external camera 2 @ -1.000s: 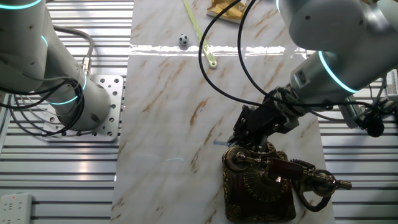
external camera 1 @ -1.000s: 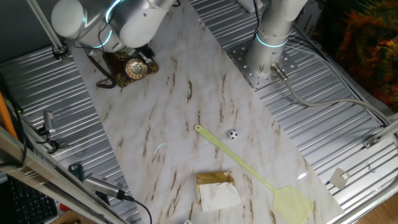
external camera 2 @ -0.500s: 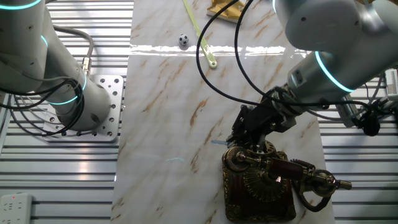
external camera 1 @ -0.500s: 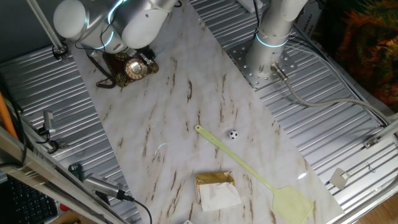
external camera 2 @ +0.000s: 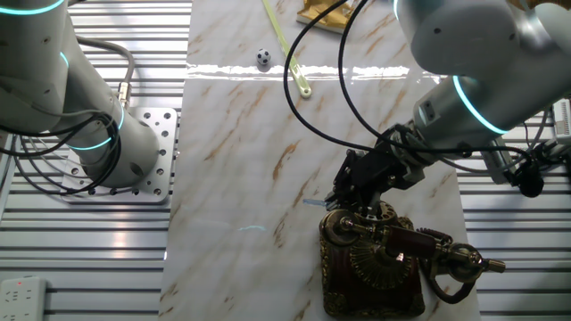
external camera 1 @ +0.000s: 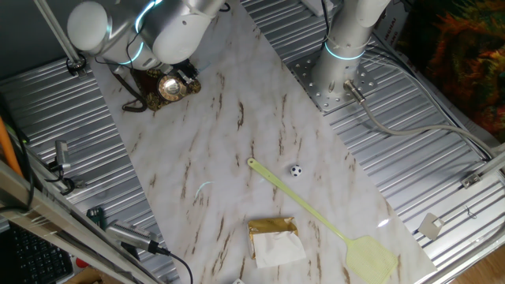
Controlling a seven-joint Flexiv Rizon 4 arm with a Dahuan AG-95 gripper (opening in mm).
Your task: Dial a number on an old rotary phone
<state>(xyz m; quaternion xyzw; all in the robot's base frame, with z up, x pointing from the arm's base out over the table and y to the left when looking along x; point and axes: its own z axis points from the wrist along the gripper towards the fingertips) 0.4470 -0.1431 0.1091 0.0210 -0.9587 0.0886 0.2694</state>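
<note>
Phone point(external camera 2: 370, 263), one, sits under one tool point(external camera 2: 350, 198).

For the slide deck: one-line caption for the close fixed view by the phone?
Flexiv arm's gripper poised at the old rotary phone on the marble table.

A pale yellow fly swatter point(external camera 1: 331, 223) lies diagonally across the marble counter point(external camera 1: 237, 142), its head near one end edge. A small black-and-white ball point(external camera 1: 295, 170) sits just beside its handle. A gold-wrapped packet with white paper point(external camera 1: 274, 240) rests near the same end of the counter.
</note>
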